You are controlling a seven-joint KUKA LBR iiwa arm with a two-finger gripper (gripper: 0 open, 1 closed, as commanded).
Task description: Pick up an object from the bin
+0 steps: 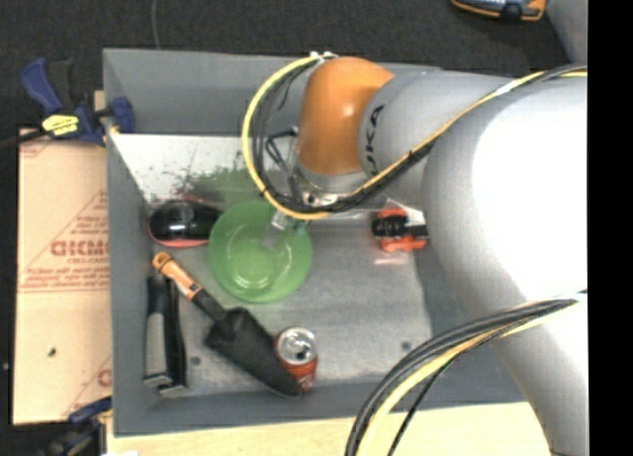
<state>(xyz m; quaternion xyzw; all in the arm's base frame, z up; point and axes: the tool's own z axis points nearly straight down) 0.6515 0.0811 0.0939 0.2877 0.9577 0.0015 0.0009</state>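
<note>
My gripper [276, 234] reaches down below the orange wrist cover, and its tip is over the inside of a round green plastic bowl [247, 258] in the middle of the bin. Nothing can be seen held in it. Left of the bowl and touching its rim lies a black and red oval thing like a computer mouse [180, 222]. A black trowel with an orange handle end [229, 329] lies slantwise below the bowl. A red drinks can [298, 353] lies next to the trowel's blade.
A long black tool [161, 333] lies along the bin's left wall. A small orange and black thing [400, 229] sits at the right, close under the arm. The arm covers the bin's upper right part.
</note>
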